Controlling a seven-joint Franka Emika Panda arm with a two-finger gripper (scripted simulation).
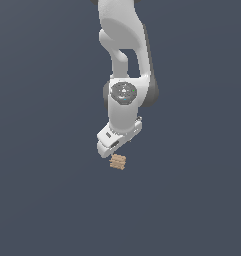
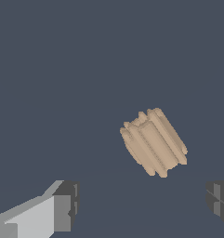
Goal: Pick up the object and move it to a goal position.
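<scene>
The object (image 1: 118, 162) is a tiny tan block with ridged sides, lying on the dark grey floor just below the white hand of the arm in the exterior view. In the wrist view the object (image 2: 153, 142) lies tilted, apart from both fingers. My gripper (image 2: 141, 204) is open, its dark pads (image 2: 67, 204) spread wide with nothing between them. In the exterior view the gripper (image 1: 110, 150) hovers above and a little to one side of the block, its fingertips hidden behind the hand.
A plain dark grey surface (image 1: 192, 200) surrounds the block on all sides. The white arm (image 1: 123, 60) rises straight up from the hand to the top of the exterior view.
</scene>
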